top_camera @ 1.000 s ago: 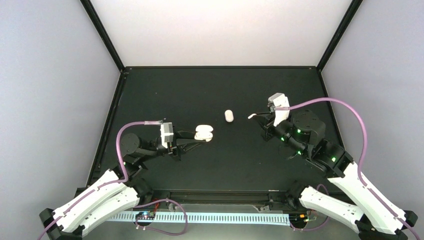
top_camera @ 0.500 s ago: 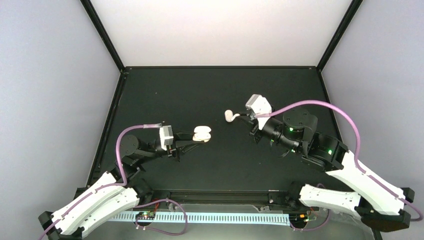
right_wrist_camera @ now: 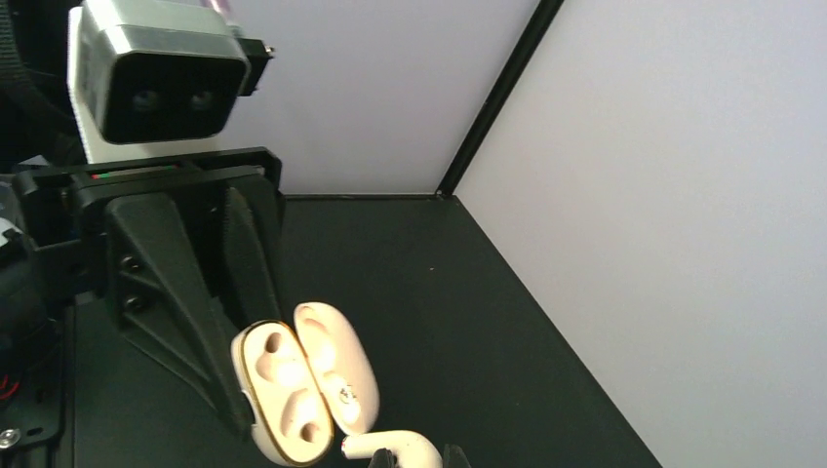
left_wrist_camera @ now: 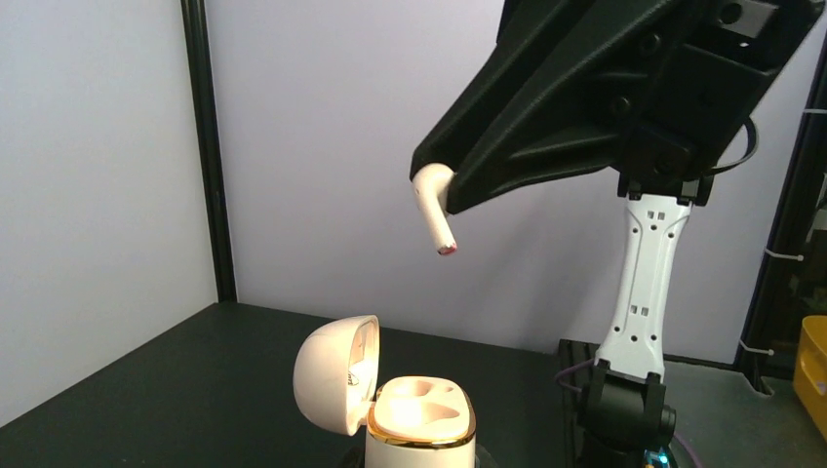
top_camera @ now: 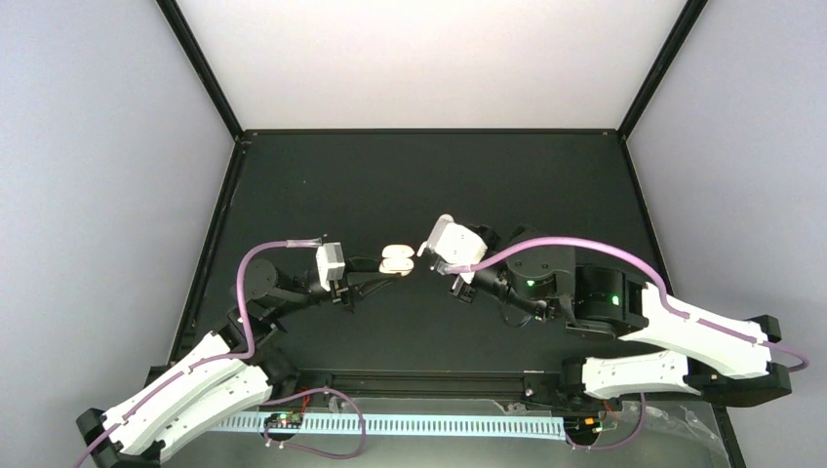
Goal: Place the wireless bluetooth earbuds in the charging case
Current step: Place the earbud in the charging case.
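Right gripper [left_wrist_camera: 444, 188] is being seen clamped on one pale earbud [left_wrist_camera: 433, 210], which is being held by its rounded head between the black fingertips, its stem being pointed downward with a reddish tip at the bottom. From the left wrist view the earbud is being held in the air, above the charging case [left_wrist_camera: 420, 421] and apart from it. From above it is being held just to the right of the case. Left gripper [top_camera: 383, 265] is being seen closed around the base of the case, which is being held upright over the black table [top_camera: 410, 175]. Its lid [left_wrist_camera: 334, 374] is being held swung open to one side, and two hollows are being shown inside the gold-edged body.
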{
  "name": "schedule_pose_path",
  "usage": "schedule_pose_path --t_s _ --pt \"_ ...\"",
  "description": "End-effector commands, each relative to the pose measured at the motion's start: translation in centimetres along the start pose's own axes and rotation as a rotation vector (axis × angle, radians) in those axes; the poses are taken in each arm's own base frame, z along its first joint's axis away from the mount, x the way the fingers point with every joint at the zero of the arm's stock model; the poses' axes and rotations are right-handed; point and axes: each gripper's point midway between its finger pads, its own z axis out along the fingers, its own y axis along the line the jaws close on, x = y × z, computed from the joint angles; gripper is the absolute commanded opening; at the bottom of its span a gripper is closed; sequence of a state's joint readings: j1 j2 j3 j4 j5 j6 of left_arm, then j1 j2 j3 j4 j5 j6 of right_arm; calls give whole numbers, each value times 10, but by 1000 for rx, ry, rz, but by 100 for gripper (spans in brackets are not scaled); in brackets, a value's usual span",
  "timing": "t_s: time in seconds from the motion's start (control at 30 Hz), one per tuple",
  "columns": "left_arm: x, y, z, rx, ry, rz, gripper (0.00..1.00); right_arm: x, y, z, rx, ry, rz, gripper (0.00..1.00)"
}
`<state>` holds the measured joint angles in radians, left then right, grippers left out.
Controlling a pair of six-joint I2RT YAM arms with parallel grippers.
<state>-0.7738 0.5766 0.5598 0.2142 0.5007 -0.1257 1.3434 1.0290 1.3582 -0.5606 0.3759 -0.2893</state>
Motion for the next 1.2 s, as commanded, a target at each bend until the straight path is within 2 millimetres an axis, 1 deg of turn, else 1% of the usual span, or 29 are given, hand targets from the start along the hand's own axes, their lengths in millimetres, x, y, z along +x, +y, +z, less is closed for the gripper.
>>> schedule_pose_path --t_s 0.0,0.17,0.33,0.6,0.73,0.83,0.9,1.17 --pt "-5 -2 0 5 -14 29 2 -18 1 -2 16 -47 -6 3" --pt "-6 -2 -1 6 -24 40 2 -29 16 0 -45 -84 14 3" --pt "-14 -3 -1 7 -62 63 2 -41 16 -11 -77 -140 44 3" --pt "-21 -5 3 28 -82 19 2 -34 17 -4 -62 -129 58 3" --pt "-25 -6 5 44 -97 -9 1 -40 17 0 -39 -159 63 4" --pt "-25 -7 6 55 -101 -27 2 -46 21 3 -27 -176 37 4" --pt "-26 -8 6 61 -105 -39 2 -47 23 5 -17 -178 15 4" --pt "-27 -6 6 56 -120 -86 2 -38 23 17 66 -149 -32 4"
